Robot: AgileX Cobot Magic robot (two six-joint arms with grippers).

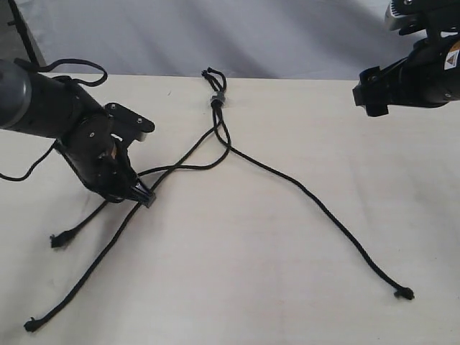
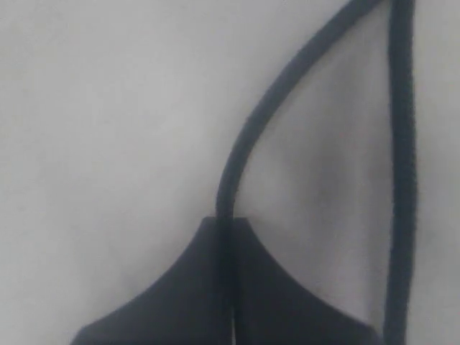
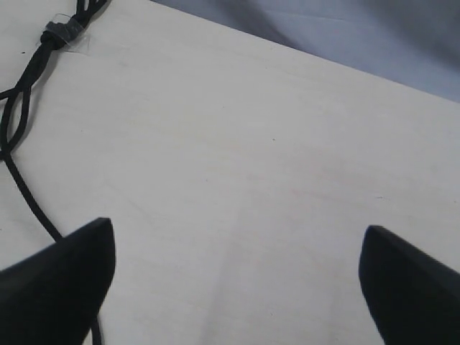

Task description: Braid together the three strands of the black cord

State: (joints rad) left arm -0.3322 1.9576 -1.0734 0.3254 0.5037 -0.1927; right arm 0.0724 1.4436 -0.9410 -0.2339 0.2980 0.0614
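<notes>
Nothing really legible here tbh. There's a small white-and-orange sticker [image 1: 453,60] on the right arm [image 1: 420,77] above the tabletop's [image 1: 287,244] far right corner, but the print's too tiny to read.

Left gripper [image 1: 144,195] clamped low; right gripper [image 3: 237,248] spread wide.

Table [image 1: 237,273]: wide open lane betw. right strand [image 1: 323,208] & left strands [image 1: 108,238]; left gripper [image 1: 146,198], clamped on one left strand [image 2: 244,144], blocks left side

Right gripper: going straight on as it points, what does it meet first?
Likely the bare table: the right gripper, jaws open, has only tabletop ahead; the black cord lies off to one side. Depth is unclear.
</notes>
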